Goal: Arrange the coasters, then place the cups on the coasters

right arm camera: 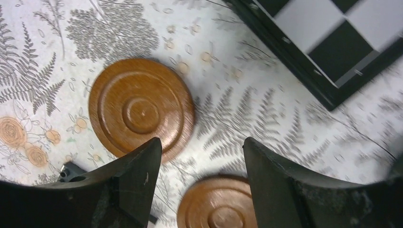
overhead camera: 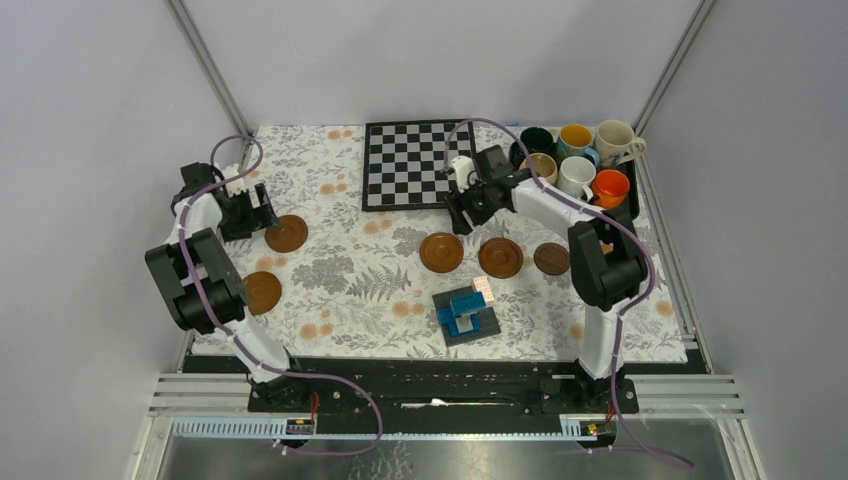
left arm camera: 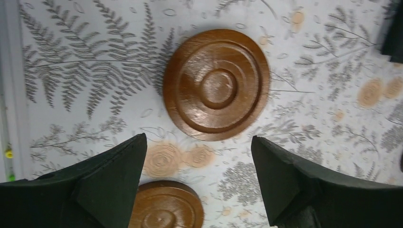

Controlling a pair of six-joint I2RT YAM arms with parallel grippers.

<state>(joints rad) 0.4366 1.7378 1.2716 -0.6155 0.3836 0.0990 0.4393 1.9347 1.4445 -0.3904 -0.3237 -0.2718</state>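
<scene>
Several round brown coasters lie flat on the floral cloth: two at the left [overhead camera: 287, 234] [overhead camera: 262, 292] and three in a row in the middle [overhead camera: 441, 252] [overhead camera: 500, 257] [overhead camera: 551, 259]. My left gripper [overhead camera: 250, 212] hovers open beside the upper left coaster [left arm camera: 216, 84], with another coaster [left arm camera: 164, 208] low between its fingers and nothing held. My right gripper [overhead camera: 462, 205] is open above the row, over one coaster [right arm camera: 141, 109] and a second [right arm camera: 216, 205]. Several cups stand grouped at the back right, among them orange [overhead camera: 610, 187], white [overhead camera: 576, 175] and dark green [overhead camera: 537, 140].
A chessboard [overhead camera: 418, 165] lies at the back centre, its corner [right arm camera: 332, 42] close to my right gripper. Blue blocks on a grey plate [overhead camera: 465, 312] sit near the front. The cups stand in a black tray [overhead camera: 632, 205]. Metal frame posts rise at the back corners.
</scene>
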